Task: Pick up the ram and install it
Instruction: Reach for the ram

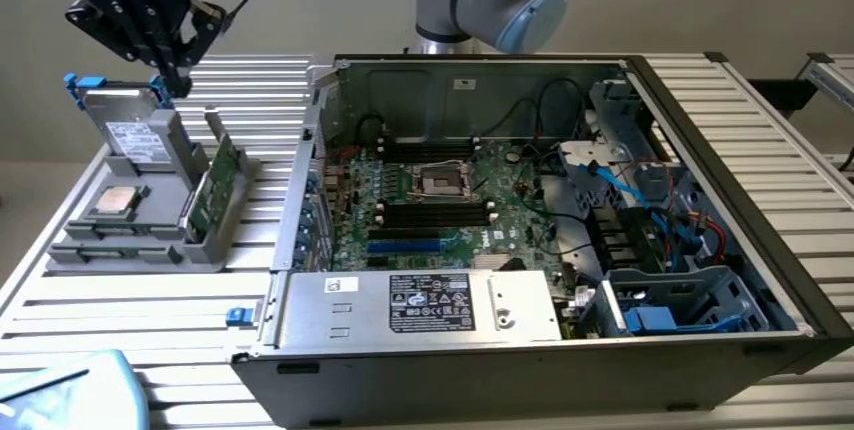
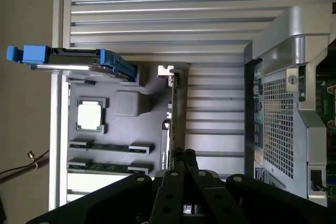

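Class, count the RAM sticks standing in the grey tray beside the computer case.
2. One ram stick stands on its long edge in the grey tray next to the processor; the other stands parallel, nearer the tray's edge. More may be hidden.

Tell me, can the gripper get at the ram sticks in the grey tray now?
Probably yes: the gripper hangs above the grey tray, and the ram sticks stand uncovered there, the upright green card standing beside them.

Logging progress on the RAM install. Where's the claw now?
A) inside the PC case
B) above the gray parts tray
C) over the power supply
B: the claw hangs above the gray parts tray, beside the PC case, not inside it.
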Action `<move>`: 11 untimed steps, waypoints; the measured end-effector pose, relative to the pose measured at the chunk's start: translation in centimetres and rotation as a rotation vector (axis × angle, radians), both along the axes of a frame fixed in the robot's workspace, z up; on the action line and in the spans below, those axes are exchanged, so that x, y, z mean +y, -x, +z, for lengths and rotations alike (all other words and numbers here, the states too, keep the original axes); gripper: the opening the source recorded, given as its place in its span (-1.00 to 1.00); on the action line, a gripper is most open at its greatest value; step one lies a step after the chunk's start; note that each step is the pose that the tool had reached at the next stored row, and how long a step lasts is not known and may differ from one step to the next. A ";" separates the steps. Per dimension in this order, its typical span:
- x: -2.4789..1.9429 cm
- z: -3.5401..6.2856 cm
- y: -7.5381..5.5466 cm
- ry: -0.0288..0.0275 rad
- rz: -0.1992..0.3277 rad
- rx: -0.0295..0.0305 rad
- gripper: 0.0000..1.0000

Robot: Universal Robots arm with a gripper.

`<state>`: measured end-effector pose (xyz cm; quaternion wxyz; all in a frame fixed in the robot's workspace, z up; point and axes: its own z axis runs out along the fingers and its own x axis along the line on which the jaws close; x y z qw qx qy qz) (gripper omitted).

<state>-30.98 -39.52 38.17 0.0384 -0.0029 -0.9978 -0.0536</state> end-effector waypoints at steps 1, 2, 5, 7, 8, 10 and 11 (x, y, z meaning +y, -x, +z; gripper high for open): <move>0.00 -0.02 0.3 0.0000 0.002 0.0003 -0.79; 0.00 -0.04 0.6 0.0000 0.005 0.0006 -0.79; 0.00 -0.12 1.5 -0.0001 0.013 0.0012 -0.79; 0.00 -0.15 2.0 0.0000 0.021 0.0014 -0.79; 0.00 -0.16 2.2 0.0001 0.025 0.0015 -0.79; 0.00 -0.20 2.7 0.0002 0.035 0.0015 -0.79; 0.00 -0.23 2.9 0.0003 0.039 0.0015 -0.79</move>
